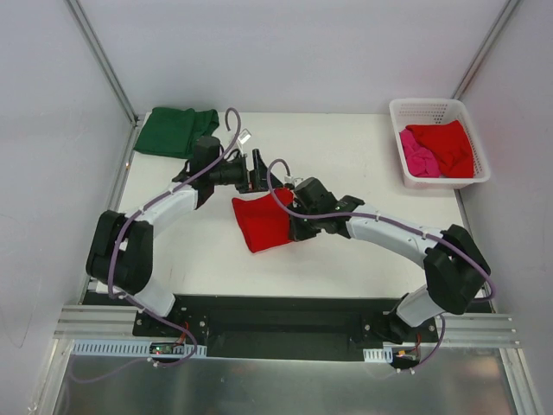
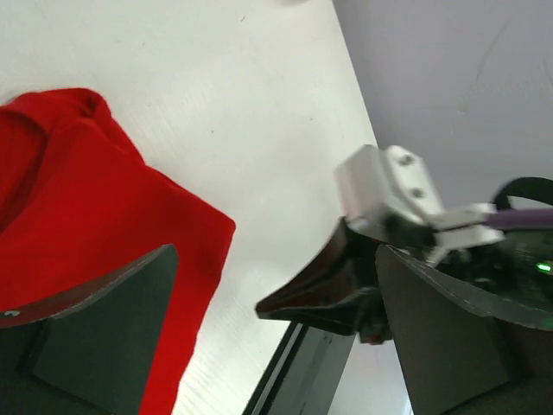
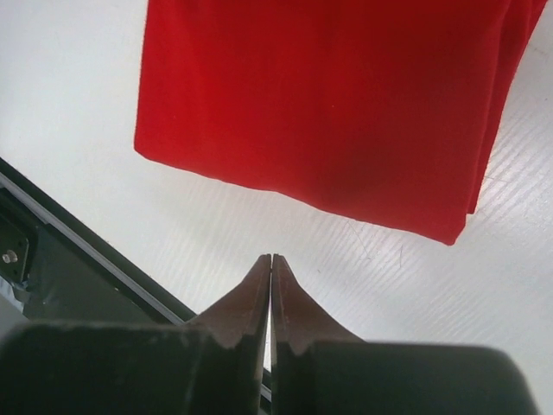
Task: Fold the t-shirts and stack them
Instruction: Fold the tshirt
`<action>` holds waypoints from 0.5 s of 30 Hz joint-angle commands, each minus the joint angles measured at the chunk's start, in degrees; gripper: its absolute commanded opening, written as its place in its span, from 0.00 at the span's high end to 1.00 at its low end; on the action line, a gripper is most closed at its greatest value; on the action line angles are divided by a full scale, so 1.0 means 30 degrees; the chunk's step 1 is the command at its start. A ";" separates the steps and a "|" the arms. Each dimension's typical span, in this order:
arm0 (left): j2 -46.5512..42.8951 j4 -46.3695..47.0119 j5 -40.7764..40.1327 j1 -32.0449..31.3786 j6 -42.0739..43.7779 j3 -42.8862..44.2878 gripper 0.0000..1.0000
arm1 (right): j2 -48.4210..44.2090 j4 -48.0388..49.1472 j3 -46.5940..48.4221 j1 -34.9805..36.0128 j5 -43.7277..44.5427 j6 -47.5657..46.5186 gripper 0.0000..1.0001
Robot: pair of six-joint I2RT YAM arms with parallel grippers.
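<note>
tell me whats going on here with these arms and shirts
Two robot arms are folding t-shirts on a white table. A bright red cloth t-shirt lies folded mid-table; the left gripper hangs open over it, the right gripper is shut beside it, empty. A dark green folded t-shirt sits at the far left. Another red t-shirt and a pink one lie in the white plastic lattice basket, far right.

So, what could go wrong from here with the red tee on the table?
The left end effector, open, and the right end effector, shut, sit close together by the red tee; they might collide or drag the fold open. The green tee lies at the far-left corner of the table, so stacking there may push it off.
</note>
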 commanded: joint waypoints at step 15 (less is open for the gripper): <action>-0.9485 -0.7652 -1.1822 0.0109 0.1849 -0.5292 0.01 | 0.1389 -0.0198 0.1704 -0.0212 0.0935 -0.0072 0.60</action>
